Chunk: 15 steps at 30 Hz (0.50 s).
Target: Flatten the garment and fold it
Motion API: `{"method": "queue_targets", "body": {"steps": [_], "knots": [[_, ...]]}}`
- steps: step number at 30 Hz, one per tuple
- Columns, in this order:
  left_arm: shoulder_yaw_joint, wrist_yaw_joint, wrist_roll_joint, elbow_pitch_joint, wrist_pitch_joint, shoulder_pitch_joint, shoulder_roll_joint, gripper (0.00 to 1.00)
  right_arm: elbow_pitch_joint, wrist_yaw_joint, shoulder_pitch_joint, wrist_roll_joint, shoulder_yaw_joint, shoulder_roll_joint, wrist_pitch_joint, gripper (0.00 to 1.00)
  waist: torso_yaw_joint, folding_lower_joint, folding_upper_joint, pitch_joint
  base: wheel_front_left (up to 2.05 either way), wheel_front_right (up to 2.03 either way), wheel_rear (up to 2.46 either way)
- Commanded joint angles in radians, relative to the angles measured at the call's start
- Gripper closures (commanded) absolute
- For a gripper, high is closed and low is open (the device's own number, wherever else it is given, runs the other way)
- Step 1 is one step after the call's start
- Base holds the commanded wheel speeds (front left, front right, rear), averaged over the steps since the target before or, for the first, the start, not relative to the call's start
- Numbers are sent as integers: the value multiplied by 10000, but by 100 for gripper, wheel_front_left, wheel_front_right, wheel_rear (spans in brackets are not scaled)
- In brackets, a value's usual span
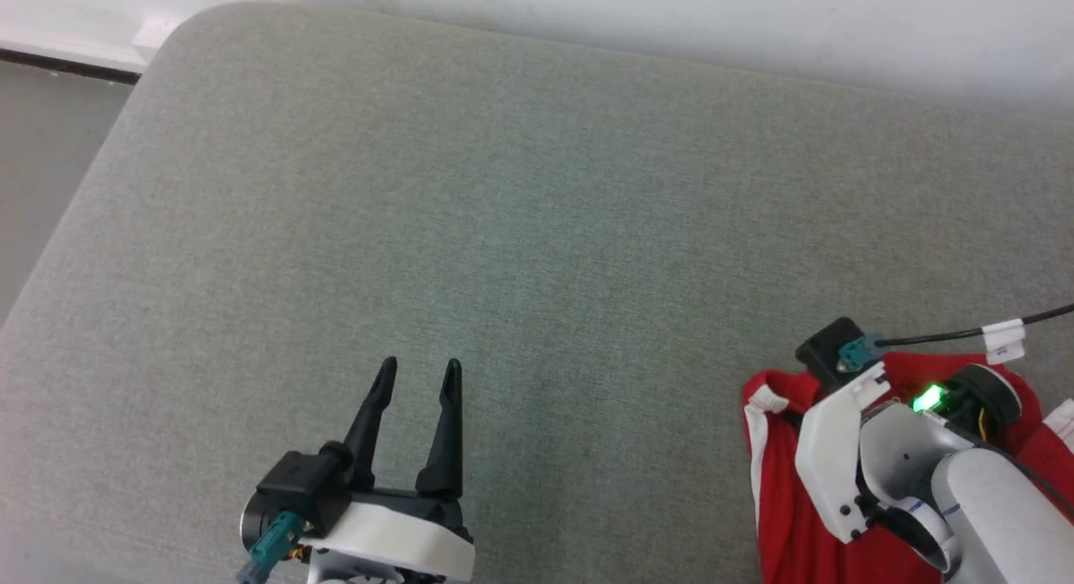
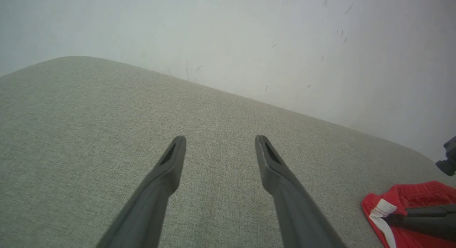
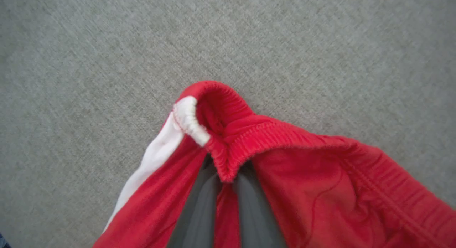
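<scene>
The red shorts (image 1: 780,500) lie bunched at the lower right of the grey cushion, a white side stripe (image 1: 758,450) along their left edge. My right gripper (image 3: 225,176) is shut on the elastic waistband (image 3: 270,137), which folds over the fingertips; the arm's white wrist (image 1: 839,450) covers much of the fabric. The shorts (image 2: 409,198) also appear at the lower right of the left wrist view, with a right finger (image 2: 424,219) on them. My left gripper (image 1: 419,367) hovers open over bare cushion at the lower left, well apart from the shorts, nothing between its fingers (image 2: 167,169).
A broad grey-green fabric cushion (image 1: 537,232) spreads under both arms, its rounded corner at the upper left. A white wall (image 1: 671,13) runs behind it and grey floor (image 1: 42,148) lies past the left edge. A black cable (image 1: 948,336) trails right from the right wrist.
</scene>
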Motion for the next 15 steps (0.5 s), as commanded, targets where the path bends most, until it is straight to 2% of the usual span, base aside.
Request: {"method": "queue_targets", "body": {"steps": [1, 9, 15], "knots": [[22, -70, -22, -6, -45, -148, -89, 0, 164, -25, -120, -63, -90, 3, -129, 100, 57, -1, 0, -20, 0, 0, 0], [77, -169, 16, 7, -47, -184, -184, 0, -366, -25, -1763, -319, 33, -254, -371, 100, 223, -1, 0, -95, 0, 0, 0], [108, -264, 25, 80, -48, -222, -244, 0, -164, -25, -3334, -325, 1530, 333, -594, 100, 450, -1, 0, -44, 0, 0, 0]]}}
